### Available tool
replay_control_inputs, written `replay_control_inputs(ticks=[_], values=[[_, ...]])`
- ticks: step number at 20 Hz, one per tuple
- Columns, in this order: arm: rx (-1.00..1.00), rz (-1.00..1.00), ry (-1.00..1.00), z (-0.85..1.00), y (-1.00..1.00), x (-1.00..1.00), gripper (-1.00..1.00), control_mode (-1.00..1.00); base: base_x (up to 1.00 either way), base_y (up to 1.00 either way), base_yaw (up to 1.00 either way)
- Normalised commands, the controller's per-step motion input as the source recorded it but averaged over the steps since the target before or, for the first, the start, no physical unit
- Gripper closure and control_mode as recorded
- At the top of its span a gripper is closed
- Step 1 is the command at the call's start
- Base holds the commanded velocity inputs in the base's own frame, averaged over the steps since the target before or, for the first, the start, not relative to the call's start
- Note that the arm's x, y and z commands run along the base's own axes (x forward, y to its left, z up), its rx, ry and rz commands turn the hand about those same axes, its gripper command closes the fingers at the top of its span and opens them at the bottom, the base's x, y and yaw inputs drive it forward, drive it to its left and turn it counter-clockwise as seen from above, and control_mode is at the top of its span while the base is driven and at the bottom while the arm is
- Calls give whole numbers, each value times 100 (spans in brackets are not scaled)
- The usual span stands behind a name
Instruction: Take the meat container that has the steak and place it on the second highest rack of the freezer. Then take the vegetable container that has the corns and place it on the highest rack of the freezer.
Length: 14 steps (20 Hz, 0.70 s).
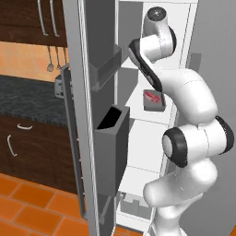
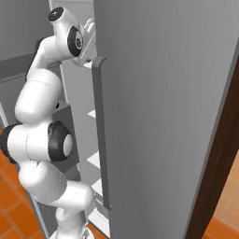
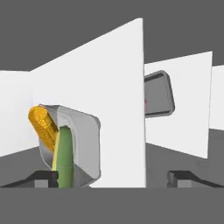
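While shelved, vegetable container [image 3: 72, 144], corns [image 3: 43, 124], meat container [image 3: 158, 94] beyond shelf [image 3: 118, 96].

arm hides meat container [image 1: 154, 100] partly; shelf edge hides most of it in hand view.

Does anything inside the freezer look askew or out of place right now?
Nothing stands out. The meat container sits level on a white shelf with the steak inside. In the hand view, the vegetable container holds both corns against a shelf; the tilt there comes from the camera's roll.
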Motion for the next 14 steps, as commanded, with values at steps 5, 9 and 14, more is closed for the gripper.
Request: replay_control_inputs(ticks=[5,9,14], values=[[0,5,-40,1,2,-100,-100,-100,0,0,0],[0,7,-12,2,27,-100,-100,-100,0,0,0],[0,10,17,11,36,-100,-100,-100,0,0,0]])
